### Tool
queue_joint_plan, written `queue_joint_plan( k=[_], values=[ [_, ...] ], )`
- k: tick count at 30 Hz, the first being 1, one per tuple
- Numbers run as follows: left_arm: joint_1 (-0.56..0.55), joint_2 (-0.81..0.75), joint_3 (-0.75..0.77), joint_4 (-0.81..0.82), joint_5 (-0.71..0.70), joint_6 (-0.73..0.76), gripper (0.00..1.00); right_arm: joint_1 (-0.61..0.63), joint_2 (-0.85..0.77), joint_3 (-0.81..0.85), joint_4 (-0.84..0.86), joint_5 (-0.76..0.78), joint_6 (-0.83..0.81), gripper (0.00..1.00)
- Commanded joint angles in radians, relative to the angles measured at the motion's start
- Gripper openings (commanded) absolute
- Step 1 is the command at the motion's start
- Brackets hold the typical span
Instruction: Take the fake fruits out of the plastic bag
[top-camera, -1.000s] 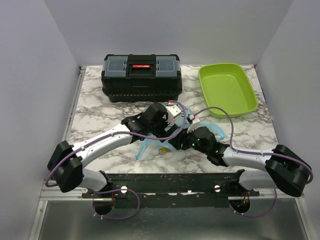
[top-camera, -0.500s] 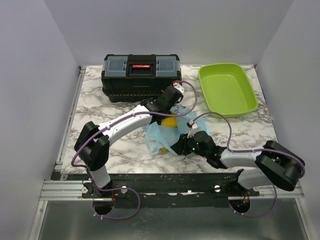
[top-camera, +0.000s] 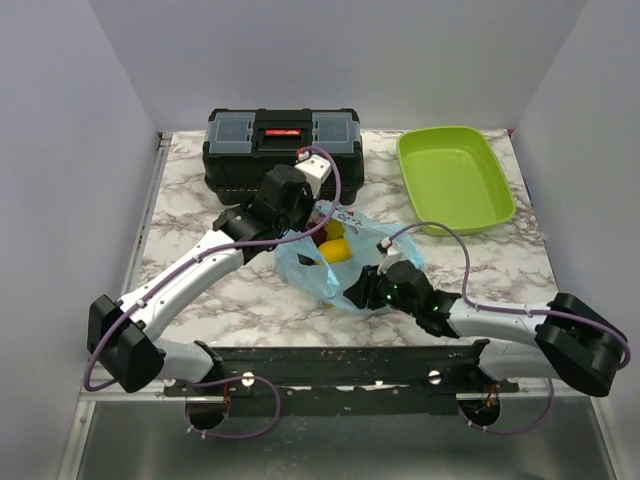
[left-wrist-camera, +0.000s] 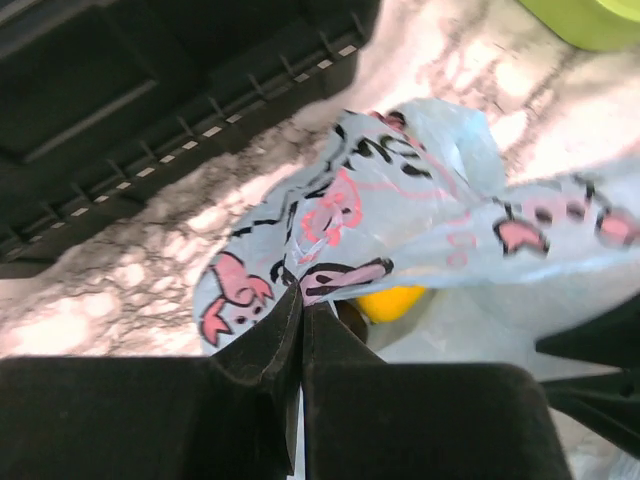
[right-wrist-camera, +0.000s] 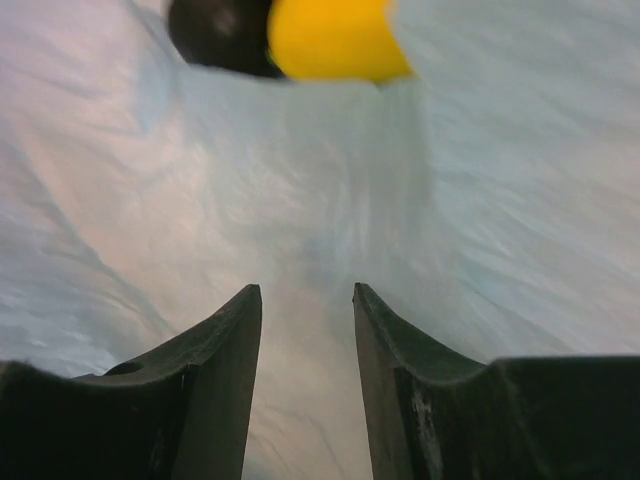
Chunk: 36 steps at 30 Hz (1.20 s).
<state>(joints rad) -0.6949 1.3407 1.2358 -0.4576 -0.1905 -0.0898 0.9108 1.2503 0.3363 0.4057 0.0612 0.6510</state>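
left tool closed, pinching plastic bag

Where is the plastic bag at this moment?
Top view: the plastic bag lies mid-table, just nearer than the black toolbox and left of the green tray. The left gripper pinches its far edge; the right gripper is at its near edge.

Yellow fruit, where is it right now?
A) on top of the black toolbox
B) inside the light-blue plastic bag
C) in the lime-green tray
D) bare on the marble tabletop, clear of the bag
B: in the top view the yellow fruit lies within the outline of the plastic bag. The left wrist view shows it tucked under the bag's printed film.
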Motion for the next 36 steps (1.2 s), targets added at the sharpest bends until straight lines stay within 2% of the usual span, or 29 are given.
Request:
queue_joint_plan(
  k=[1, 4, 10, 15, 20, 23, 26, 29, 32, 36],
  values=[
    [-0.002, -0.032, -0.047, 0.025, 0.177, -0.032, 0.0, 0.006, -0.047, 0.117, -0.087, 0.046, -0.06, 0.46],
    [-0.002, -0.038, -0.052, 0.038, 0.226, -0.045, 0.0, 0.006, -0.001, 0.193, -0.053, 0.054, -0.088, 0.46],
    [-0.002, -0.048, -0.075, 0.069, 0.246, -0.054, 0.0, 0.005, 0.191, 0.344, -0.033, 0.325, -0.169, 0.41],
    [-0.002, -0.067, -0.095, 0.084, 0.234, -0.05, 0.0, -0.012, 0.306, 0.357, -0.035, 0.689, -0.155, 0.4],
    [-0.002, -0.081, -0.106, 0.082, 0.227, -0.044, 0.0, -0.073, 0.285, 0.308, -0.078, 0.805, -0.115, 0.38],
    [-0.002, -0.087, -0.117, 0.087, 0.224, -0.041, 0.0, -0.073, 0.246, 0.268, -0.006, 0.699, -0.178, 0.39],
    [-0.002, -0.075, -0.114, 0.083, 0.225, -0.045, 0.0, -0.067, 0.237, 0.301, -0.075, 0.567, -0.167, 0.38],
    [-0.002, -0.067, -0.099, 0.06, 0.244, -0.057, 0.02, -0.061, 0.199, 0.272, 0.013, 0.29, -0.207, 0.42],
    [-0.003, -0.07, -0.091, 0.04, 0.241, -0.065, 0.18, -0.055, 0.166, 0.235, 0.097, 0.044, -0.169, 0.46],
    [-0.005, -0.082, -0.053, -0.057, 0.199, -0.076, 0.45, -0.024, 0.158, 0.185, 0.227, -0.156, -0.157, 0.5]
  ],
)
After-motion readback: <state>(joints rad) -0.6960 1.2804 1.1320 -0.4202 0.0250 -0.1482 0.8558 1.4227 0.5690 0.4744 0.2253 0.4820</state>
